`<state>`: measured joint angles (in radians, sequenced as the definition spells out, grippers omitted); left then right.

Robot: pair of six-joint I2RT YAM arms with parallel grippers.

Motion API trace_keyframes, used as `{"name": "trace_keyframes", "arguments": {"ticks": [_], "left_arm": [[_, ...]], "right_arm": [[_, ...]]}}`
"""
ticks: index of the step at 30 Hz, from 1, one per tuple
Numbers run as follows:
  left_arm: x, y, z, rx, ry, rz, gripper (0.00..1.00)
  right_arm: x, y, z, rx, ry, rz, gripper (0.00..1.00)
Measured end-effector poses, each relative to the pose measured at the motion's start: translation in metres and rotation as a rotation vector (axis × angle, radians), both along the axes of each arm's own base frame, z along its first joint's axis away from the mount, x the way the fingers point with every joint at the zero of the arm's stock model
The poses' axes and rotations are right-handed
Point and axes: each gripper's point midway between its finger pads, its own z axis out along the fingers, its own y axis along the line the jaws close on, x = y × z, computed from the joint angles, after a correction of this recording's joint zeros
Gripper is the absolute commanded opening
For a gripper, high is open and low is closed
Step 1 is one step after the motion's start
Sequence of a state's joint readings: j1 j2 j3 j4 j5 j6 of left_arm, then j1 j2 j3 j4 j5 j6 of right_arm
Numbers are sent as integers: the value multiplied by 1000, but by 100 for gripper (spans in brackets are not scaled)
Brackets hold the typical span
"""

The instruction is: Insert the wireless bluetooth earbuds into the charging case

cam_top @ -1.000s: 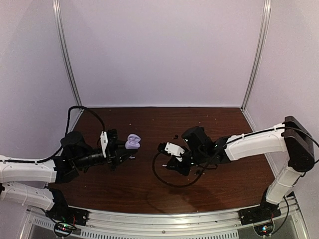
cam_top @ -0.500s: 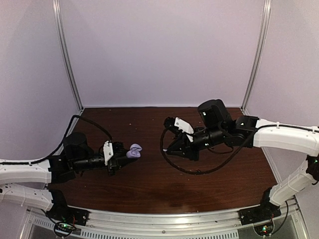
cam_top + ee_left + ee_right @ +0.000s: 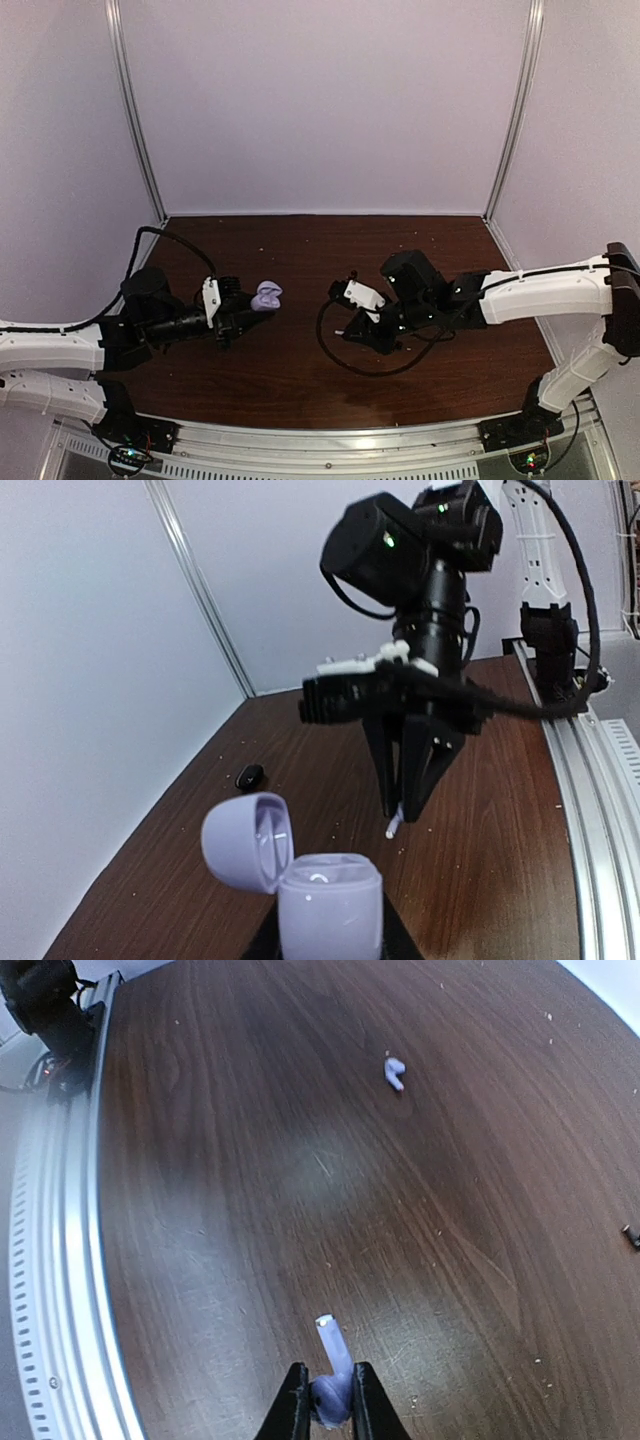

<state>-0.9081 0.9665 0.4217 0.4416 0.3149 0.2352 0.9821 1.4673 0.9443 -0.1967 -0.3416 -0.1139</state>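
While pale plain walls (image 3: 330,100) and slim metal posts (image 3: 135,110) close the booth behind, a dark brown wooden table (image 3: 290,375) with fine grain fills its floor, and a ribbed metal rail (image 3: 330,445) runs along the near edge. The white and black left arm (image 3: 60,345) lies low and reaches toward the middle, and the right arm (image 3: 540,290) comes from the other side. The left gripper (image 3: 243,308) is closed around a lilac plastic charging case (image 3: 328,905), rounded and glossy, held upright left of the table's centre, its domed lid (image 3: 250,838) flipped open and leaning to one side. The right gripper (image 3: 329,1378) slants down well above the wood. Its two black fingers stand narrow and pinch a pale lilac earbud (image 3: 331,1350) by the round head, and the short white-tipped stem sticks out past them. A second pale lilac earbud (image 3: 395,1072) lies on the table, well apart. A small black rounded bud (image 3: 249,774) lies near the wall, and pale crumb-like specks (image 3: 440,1232) are scattered over the surface.
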Motion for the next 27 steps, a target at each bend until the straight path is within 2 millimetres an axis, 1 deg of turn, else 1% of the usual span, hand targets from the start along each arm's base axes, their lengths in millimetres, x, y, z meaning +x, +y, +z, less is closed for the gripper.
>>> {"name": "trace_keyframes", "arguments": {"ticks": [2, 4, 10, 15, 18, 21, 27], "left_arm": [[2, 4, 2, -34, 8, 25, 0], [4, 6, 4, -56, 17, 42, 0], [9, 10, 10, -106, 19, 82, 0], [10, 14, 14, -130, 18, 101, 0], [10, 16, 14, -138, 17, 105, 0], [10, 16, 14, -138, 18, 107, 0], [10, 16, 14, -137, 18, 107, 0]], "right_arm": [[2, -3, -28, -24, 21, -26, 13], [6, 1, -46, -34, 32, -39, 13], [23, 25, -77, -5, 6, -39, 14], [28, 36, -104, -3, -1, -21, 16], [28, 41, -113, 8, -3, -8, 17], [29, 46, -116, 25, -9, 3, 20], [30, 53, -111, 77, -41, 29, 28]]}}
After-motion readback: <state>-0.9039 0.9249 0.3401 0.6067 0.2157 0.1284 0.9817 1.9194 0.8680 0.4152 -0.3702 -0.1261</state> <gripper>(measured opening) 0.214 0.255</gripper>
